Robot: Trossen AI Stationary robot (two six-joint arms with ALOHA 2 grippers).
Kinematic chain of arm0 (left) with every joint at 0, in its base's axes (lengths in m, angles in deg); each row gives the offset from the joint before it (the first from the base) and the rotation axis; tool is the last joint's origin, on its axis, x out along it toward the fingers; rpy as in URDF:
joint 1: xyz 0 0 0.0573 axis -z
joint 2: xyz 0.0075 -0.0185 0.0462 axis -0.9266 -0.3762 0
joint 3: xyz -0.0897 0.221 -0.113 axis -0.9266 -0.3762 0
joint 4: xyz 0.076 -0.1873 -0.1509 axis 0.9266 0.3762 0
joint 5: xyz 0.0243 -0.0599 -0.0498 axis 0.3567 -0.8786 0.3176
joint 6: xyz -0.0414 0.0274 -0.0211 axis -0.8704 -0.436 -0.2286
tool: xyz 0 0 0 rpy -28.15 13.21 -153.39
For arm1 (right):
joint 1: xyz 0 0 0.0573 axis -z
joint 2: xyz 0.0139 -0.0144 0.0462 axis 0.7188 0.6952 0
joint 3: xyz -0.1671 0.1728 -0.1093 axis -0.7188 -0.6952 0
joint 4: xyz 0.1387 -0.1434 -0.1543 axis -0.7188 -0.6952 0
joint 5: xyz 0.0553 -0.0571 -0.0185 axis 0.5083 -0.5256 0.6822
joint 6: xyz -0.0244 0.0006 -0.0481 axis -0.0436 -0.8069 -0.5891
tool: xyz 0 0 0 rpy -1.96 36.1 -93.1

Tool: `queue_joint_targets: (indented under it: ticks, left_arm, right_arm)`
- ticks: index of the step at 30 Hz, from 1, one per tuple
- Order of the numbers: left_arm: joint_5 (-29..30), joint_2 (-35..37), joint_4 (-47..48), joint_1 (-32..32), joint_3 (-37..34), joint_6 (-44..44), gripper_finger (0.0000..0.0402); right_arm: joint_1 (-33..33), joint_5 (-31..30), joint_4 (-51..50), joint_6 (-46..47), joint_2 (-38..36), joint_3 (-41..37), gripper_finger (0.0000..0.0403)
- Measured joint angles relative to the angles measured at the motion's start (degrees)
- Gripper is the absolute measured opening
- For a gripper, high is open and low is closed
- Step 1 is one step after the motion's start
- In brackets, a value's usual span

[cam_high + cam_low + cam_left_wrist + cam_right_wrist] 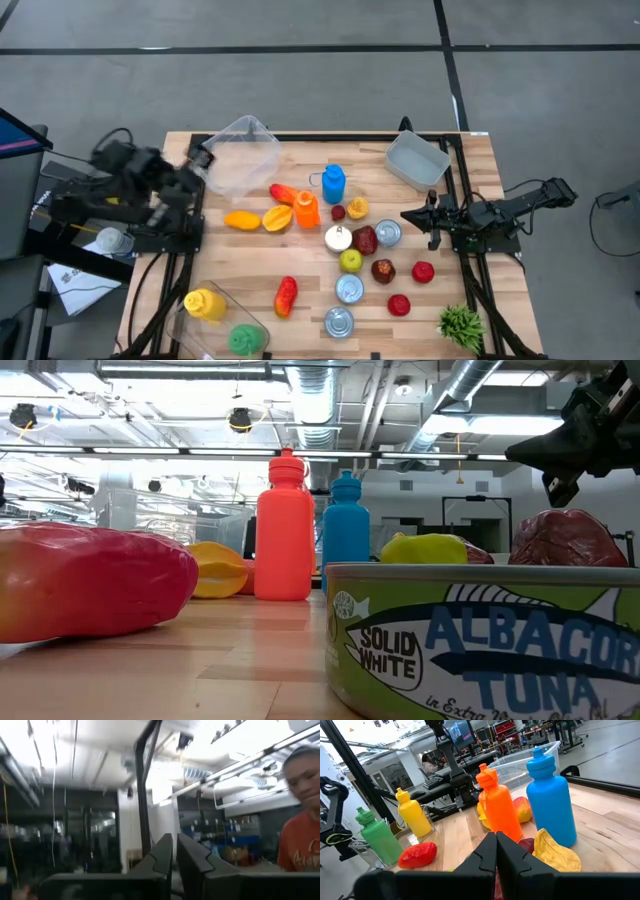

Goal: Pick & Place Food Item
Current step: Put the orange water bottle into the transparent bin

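Blurring left gripper [175, 851], nothing held.

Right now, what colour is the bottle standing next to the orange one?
Blue. The blue bottle shows best in the right wrist view, right beside the orange bottle.

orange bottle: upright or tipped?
Upright. The orange bottle stands on its base on the table, cap on top, beside the blue bottle in the low view; the right wrist view shows it standing too.
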Motion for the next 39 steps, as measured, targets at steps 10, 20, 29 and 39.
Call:
queue_joint_targets:
  ticks: [10, 20, 29, 39]
  left_arm:
    - [12.6, 12.8, 16.0, -0.3, -2.7, 8.2, 0.0001]
    - [20.5, 16.4, 13.7, -0.3, -12.6, 7.6, 0.0000]
    - [21.5, 16.7, 5.1, -0.3, -21.3, 3.5, 0.0000]
    - [20.9, 16.7, -6.3, 0.3, -30.7, -7.4, 0.0000]
  right_arm:
    - [0.0, 0.0, 0.0, 0.0, 0.0, 0.0, 0.0000]
    - [0.6, -0.1, 0.0, -15.2, 0.0, 0.0, 0.0000]
    - [0.7, -0.1, 0.0, -20.9, 0.0, 0.0, 0.0000]
    - [0.7, -1.4, 3.3, 30.2, 0.0, 0.0, 0.0000]
